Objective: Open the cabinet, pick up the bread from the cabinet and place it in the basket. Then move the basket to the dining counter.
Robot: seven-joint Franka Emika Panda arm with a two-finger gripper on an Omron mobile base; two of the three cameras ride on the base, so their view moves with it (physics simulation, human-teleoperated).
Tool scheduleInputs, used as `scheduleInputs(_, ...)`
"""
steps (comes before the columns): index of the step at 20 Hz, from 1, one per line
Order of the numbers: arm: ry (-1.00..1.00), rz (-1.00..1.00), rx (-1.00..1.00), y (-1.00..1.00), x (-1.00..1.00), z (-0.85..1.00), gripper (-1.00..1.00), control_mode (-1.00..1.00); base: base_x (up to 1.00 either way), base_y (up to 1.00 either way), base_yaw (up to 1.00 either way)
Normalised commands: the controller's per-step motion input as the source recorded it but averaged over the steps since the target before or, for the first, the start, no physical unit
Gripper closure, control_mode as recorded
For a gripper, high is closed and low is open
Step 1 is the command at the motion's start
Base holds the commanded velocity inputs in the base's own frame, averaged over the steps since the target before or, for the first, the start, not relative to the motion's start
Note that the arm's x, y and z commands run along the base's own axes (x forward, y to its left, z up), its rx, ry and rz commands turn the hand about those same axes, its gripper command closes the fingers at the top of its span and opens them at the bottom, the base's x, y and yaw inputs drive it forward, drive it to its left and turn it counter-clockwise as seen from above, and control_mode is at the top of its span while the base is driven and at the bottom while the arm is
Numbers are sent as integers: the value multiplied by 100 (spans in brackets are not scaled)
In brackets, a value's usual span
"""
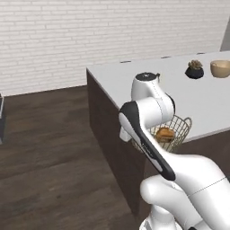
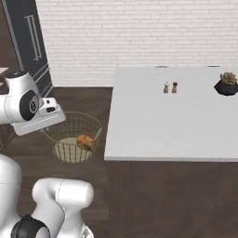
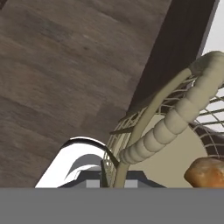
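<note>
The tan wire-mesh basket (image 2: 74, 137) hangs in the air over the wooden floor, just off the near left corner of the white-topped dining counter (image 2: 176, 116). My gripper (image 2: 48, 130) is shut on its rim at the left side. In the hand view the thick rim (image 3: 175, 118) runs up from between the fingertips of the gripper (image 3: 114, 177). The golden-brown bread (image 2: 85, 141) lies on the basket's pale bottom, also seen as the bread (image 3: 208, 172) and the bread (image 1: 165, 134). My arm hides part of the basket (image 1: 179, 130) in the left base view. The cabinet is out of view.
On the dining counter (image 1: 134, 76) stand a potted plant (image 1: 194, 70) and a light wooden bowl (image 1: 220, 68) at the far end, and two small shakers (image 2: 170, 87). A dark tall unit with a silver handle (image 2: 28, 37) stands far left. Dark wooden floor (image 1: 45, 148) lies left of the counter.
</note>
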Motion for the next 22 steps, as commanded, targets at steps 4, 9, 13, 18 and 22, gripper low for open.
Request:
scheduleInputs(4,0,0,0,0,0,0,100,100,14,-76,20)
scheduleInputs(9,0,0,0,0,0,0,100,100,21,-81,24)
scheduleInputs(13,0,0,0,0,0,0,100,100,17,-62,20)
scheduleInputs(18,0,0,0,0,0,0,100,100,34,-27,-10)
scheduleInputs(22,0,0,0,0,0,0,100,100,40,-8,-15)
